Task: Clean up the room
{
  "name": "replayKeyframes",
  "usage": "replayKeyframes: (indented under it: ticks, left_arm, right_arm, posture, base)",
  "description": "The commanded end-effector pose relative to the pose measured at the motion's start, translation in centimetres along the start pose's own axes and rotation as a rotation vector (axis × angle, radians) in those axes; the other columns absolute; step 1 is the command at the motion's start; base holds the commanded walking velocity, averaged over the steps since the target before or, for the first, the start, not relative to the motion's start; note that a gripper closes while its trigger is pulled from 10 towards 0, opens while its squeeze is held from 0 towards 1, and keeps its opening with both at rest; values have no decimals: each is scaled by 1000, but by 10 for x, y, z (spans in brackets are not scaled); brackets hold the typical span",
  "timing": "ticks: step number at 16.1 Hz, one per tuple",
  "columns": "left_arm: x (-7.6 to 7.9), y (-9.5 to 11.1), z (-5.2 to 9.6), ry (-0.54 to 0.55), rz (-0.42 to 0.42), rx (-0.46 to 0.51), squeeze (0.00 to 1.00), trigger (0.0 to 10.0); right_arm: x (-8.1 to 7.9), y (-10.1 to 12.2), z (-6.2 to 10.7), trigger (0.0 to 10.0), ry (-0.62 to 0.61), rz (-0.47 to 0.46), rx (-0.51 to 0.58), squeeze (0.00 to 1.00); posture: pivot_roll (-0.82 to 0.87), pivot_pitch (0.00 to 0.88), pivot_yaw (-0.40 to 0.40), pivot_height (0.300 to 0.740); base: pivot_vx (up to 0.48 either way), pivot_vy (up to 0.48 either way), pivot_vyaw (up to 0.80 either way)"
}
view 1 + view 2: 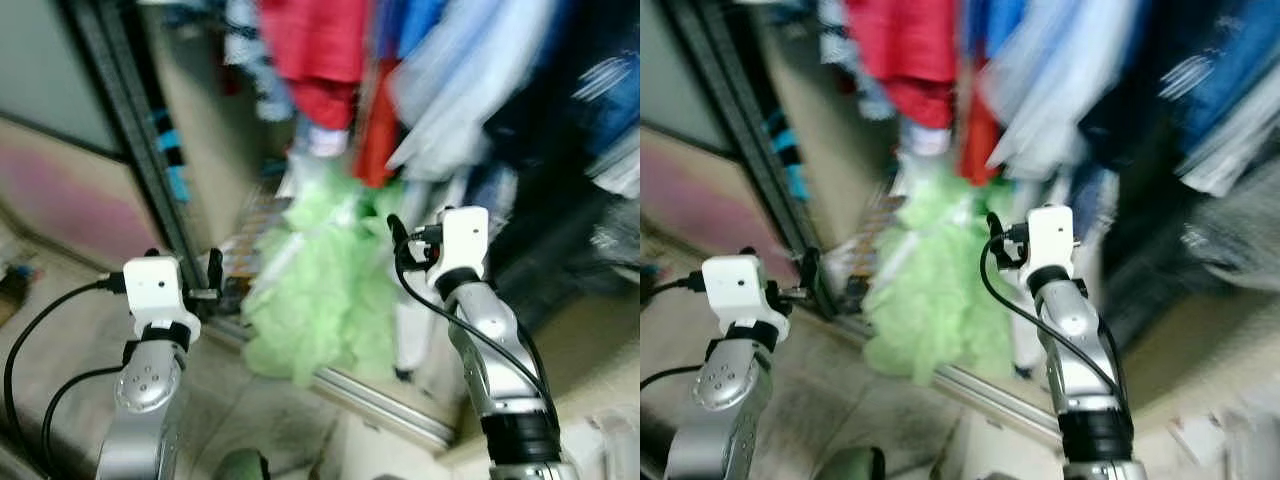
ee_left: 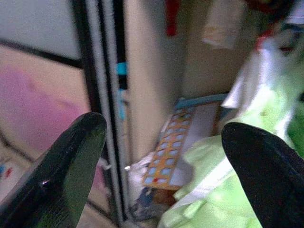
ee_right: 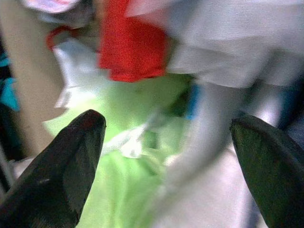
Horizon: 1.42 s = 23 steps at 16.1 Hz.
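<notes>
Both head views are smeared with motion blur, so I can't read the hanging clothes (image 1: 420,70) beyond colours: red, pale blue, white and dark garments crowding the upper part of an open wardrobe, their tops cut off by the frame edge. What I can make out best is a pale green garment (image 1: 320,280), a soft crumpled heap spilling low out of the wardrobe onto its metal floor track (image 1: 380,400), just below the red piece. Beside it, against the inner wall, leans a flat board with a grid of small blue squares (image 2: 173,154), partly hidden by the green cloth. My left gripper (image 2: 161,166) is spread wide and empty, aimed at the dark sliding door frame (image 1: 130,140); my right gripper (image 3: 166,166) is likewise wide apart, holding nothing, pointed at the green fabric
</notes>
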State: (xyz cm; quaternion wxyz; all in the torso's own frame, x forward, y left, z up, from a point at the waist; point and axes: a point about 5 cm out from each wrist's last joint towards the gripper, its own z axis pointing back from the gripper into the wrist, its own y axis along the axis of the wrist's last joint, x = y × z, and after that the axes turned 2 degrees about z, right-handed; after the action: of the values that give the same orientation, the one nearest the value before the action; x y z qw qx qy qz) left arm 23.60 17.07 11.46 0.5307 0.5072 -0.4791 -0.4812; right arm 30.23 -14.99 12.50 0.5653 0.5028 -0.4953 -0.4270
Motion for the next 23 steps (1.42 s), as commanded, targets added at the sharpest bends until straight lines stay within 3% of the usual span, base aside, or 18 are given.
replayKeyframes:
  ticks: [1,3,5,6,7,8,9,10,12,15,16,18,19,21,23]
  left_arm:
    - [-5,0,1,22,-3,-15,0,10000]
    - [-8,-3,4,32,15,-41,0,10000]
    - [-6,-3,5,29,41,-27,0,10000]
    - [-5,-5,5,23,32,-45,0,10000]
    - [-2,0,1,12,1,31,0,10000]
    - [-1,0,0,6,5,22,0,10000]
    - [0,0,-1,-9,-3,-3,0,10000]
    - [-1,0,0,-18,-16,-6,0,10000]
    - [-7,-4,7,-4,-32,-22,0,10000]
    - [-14,-11,14,27,-34,-42,0,10000]
    - [-11,-7,9,24,-37,-23,0,10000]
    - [-9,-2,4,17,-46,11,0,10000]
    - [-9,2,0,10,-59,30,0,10000]
    - [-10,2,-2,7,-67,28,0,10000]
    - [-11,-6,-5,-12,-78,-1,0,10000]
  right_arm:
    - [-2,3,-4,10000,17,-12,15,0]
    - [-8,-1,-5,10000,58,-85,-15,0]
    - [-7,-8,-6,10000,30,-30,-61,0]
    - [-9,-10,-5,10000,38,-54,-68,0]
    - [-10,-10,-3,10000,15,-22,-51,0]
    - [-12,-6,0,10000,24,-1,12,0]
    - [-10,-1,6,10000,38,91,57,0]
    - [-3,-2,11,10000,11,97,57,0]
    - [18,-17,29,10000,-104,-66,-54,0]
    - [28,-32,59,10000,-106,-47,-107,0]
    - [29,-29,60,10000,-103,7,-87,0]
    - [30,-26,56,10000,-107,-5,-73,0]
    - [28,-19,53,10000,-97,65,-36,0]
    - [18,-15,50,10000,-47,8,-64,0]
    - [5,-12,46,10000,74,68,-54,0]
  posture:
    - [9,0,-69,740]
    - [18,0,-69,740]
    - [17,0,-61,740]
    - [10,0,-45,740]
    - [3,0,-29,740]
    - [-4,0,-18,740]
    - [-14,0,-8,740]
    - [-17,0,-7,740]
    - [-20,0,-7,740]
    - [-30,0,-7,740]
    - [-32,0,-8,740]
    - [-29,0,-16,740]
    - [-34,0,-18,740]
    - [-71,0,24,740]
    - [-115,0,81,740]
  base:
    - [0,0,800]
    - [0,0,0]
    - [0,0,0]
    - [0,0,0]
    - [0,0,0]
    - [0,0,0]
    - [0,0,0]
    - [0,0,0]
    - [0,0,0]
    - [0,0,0]
    - [0,0,0]
    - [0,0,0]
    - [0,0,0]
    - [0,0,0]
    - [0,0,0]
